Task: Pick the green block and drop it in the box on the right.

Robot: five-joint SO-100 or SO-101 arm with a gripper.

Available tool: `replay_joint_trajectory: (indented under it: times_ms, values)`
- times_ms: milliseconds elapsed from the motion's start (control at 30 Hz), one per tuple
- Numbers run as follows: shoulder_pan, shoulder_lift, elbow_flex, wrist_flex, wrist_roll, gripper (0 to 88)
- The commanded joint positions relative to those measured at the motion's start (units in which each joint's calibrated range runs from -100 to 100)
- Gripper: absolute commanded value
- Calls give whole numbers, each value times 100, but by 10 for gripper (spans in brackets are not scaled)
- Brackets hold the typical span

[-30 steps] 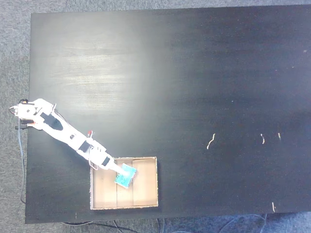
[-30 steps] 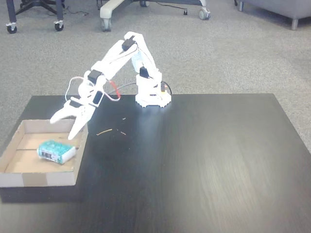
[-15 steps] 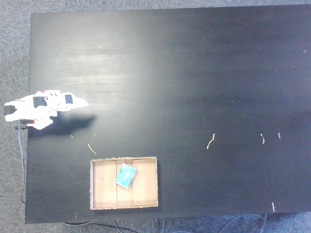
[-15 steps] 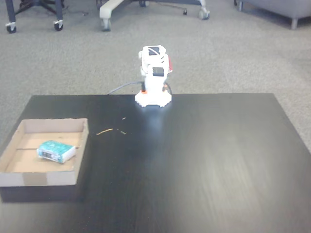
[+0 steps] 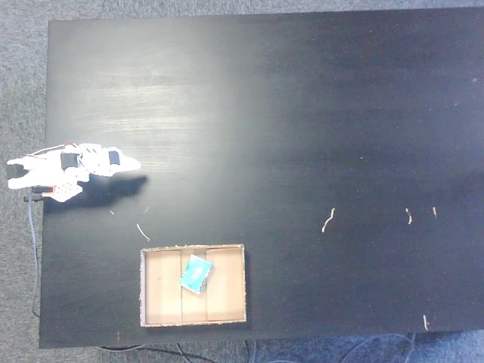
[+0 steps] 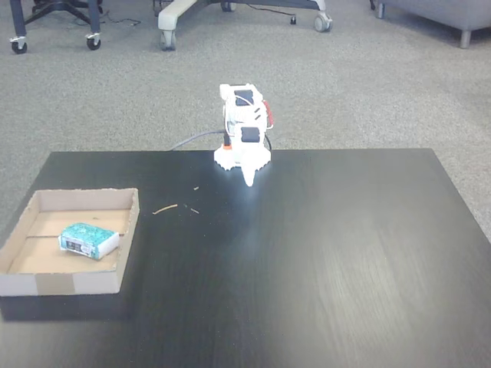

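Green block (image 6: 89, 238) — lies flat inside the cardboard box (image 6: 21, 283), drop judged complete. Gripper (image 5: 127, 163) — folded over the arm's base, well apart from the box; fingers drawn narrow, holding nothing. Remaining step: settle the arm without sweeping toward the box. Angled fixed view adds box wall height; top-down fixed view adds floor seams

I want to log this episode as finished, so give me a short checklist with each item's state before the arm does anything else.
1. Green block inside the box: ok, lying on its floor in both fixed views.
2. Block free of the gripper: ok, the arm is folded at its base, well apart from the box.
3. Box fully on the table: ok, near the edge.
4. Gripper open or shut: shut.
5. Box walls intact and upright: ok.
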Motion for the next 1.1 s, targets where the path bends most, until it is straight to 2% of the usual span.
replay_joint_trajectory:
  times_ms: [0, 533, 1067]
  values:
    - [-104, -31, 151, -32, -107, 1]
    - [118, -39, 151, -32, -293, 1]
    - [64, -39, 151, -24, -63, 1]
